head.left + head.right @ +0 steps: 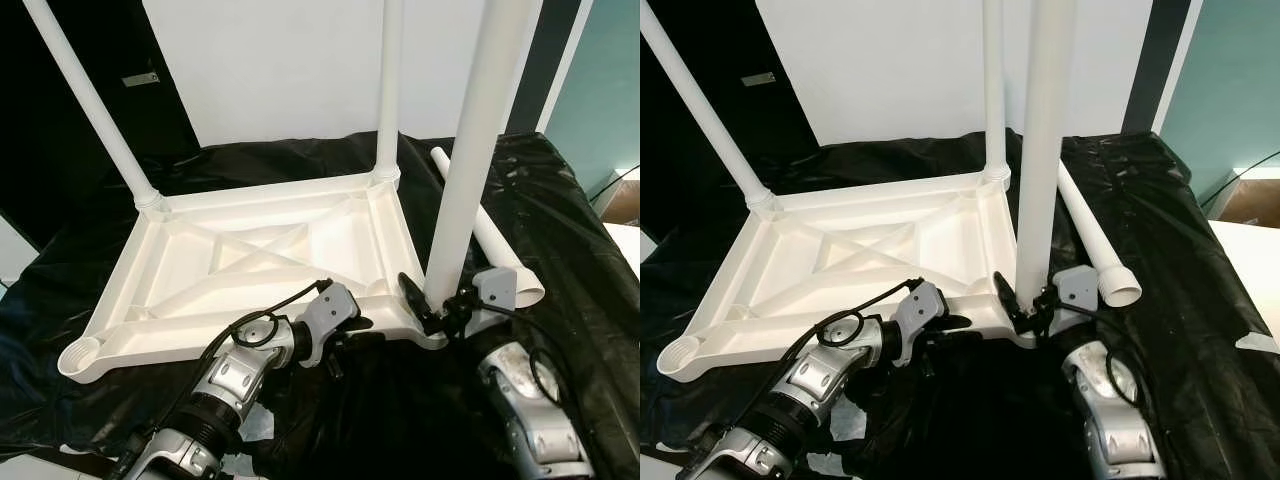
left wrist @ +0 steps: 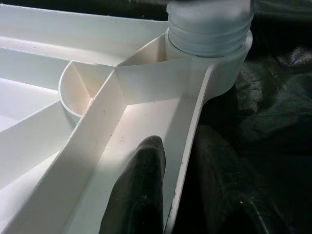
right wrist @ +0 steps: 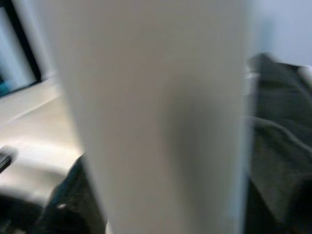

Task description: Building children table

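the white table top lies upside down on a black plastic sheet, ribs facing up. two white legs stand seated in the far corner sockets: the far left leg leans outward, the far right leg is near upright. the near left socket is unfilled.

the relation that governs the coming move: the third leg stands with its long axis near vertical, its lower end in the near right socket, directly ahead of the right arm. the right tool grips this leg low down, just above the socket, one black finger on each side of the tube; the right wrist view shows the tube close and blurred between them. the left wrist view shows ridges at the leg's base still above the socket rim, so the leg is judged not fully seated.

the left tool pinches the near rim of the table top just beside that socket, one finger inside the rim wall and the other outside, steadying the top. the left forearm reaches in from the near left, wrist bent toward the corner.

a fourth leg lies flat on the sheet to the right of the table top, long axis running away from the robot, open end nearest the right arm.
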Robot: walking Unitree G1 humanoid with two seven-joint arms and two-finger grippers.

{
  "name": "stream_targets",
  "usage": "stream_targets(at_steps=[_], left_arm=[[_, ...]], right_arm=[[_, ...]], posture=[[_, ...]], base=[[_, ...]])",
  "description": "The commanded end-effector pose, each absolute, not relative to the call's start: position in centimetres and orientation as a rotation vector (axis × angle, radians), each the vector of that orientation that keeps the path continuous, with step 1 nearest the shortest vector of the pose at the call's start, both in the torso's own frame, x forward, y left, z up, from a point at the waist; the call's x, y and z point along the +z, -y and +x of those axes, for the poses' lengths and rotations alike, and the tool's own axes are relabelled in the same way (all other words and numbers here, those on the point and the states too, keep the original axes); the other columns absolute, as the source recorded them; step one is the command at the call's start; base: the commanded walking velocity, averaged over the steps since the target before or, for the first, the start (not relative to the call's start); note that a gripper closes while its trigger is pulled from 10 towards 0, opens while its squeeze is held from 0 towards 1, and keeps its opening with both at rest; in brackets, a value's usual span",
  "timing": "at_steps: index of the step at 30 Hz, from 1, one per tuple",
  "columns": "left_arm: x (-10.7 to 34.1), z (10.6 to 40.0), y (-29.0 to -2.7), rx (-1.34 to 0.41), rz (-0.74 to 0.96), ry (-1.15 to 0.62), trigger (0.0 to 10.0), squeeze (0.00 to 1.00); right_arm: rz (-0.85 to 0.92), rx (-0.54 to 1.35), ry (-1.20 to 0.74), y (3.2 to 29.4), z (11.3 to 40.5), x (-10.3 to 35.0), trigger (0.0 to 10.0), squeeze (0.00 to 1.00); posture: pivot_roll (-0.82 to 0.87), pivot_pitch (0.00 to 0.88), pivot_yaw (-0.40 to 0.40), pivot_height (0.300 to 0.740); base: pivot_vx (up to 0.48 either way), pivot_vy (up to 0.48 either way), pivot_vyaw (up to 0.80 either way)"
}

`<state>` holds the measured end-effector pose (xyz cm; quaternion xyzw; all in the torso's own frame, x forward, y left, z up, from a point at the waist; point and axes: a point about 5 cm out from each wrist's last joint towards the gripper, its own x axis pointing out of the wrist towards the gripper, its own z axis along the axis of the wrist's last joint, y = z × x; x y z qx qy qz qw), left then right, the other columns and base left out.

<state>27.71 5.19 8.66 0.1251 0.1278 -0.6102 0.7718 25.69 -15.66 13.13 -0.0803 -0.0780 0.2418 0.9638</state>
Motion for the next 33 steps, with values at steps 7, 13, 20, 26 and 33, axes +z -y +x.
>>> stream_targets(at_steps=[7, 13, 20, 26, 33], left_arm=[[5.6, 26.2, -5.6, -1.362, 0.272, -0.444, 10.0, 0.00], [5.5, 26.2, -5.7, -1.358, 0.283, -0.446, 10.0, 0.00], [5.3, 26.0, -5.7, -1.351, 0.276, -0.449, 10.0, 0.00], [5.4, 26.1, -5.6, -1.352, 0.278, -0.447, 10.0, 0.00], [5.5, 26.2, -5.5, -1.355, 0.284, -0.443, 10.0, 0.00]], right_arm=[[-0.235, 0.848, 0.023, 17.1, 26.3, 13.0, 10.0, 0.00], [-0.226, 0.907, -0.053, 19.0, 27.2, 13.2, 2.9, 0.00], [-0.237, 0.974, -0.062, 19.3, 27.2, 13.2, 0.0, 0.00], [-0.146, 0.903, -0.044, 18.5, 26.6, 12.4, 0.0, 0.00], [-0.077, 0.366, 0.102, 18.2, 25.3, 11.2, 0.0, 0.00]], posture=[[-0.05, 0.000, 0.078, 0.740], [-0.05, 0.000, 0.071, 0.740], [-0.04, 0.000, 0.062, 0.740], [-0.04, 0.000, 0.066, 0.740], [-0.03, 0.000, 0.061, 0.740]], base=[[0.000, 0.000, 0.00], [0.000, 0.000, 0.00], [0.000, 0.000, 0.00], [0.000, 0.000, 0.00], [0.000, 0.000, 0.00]])
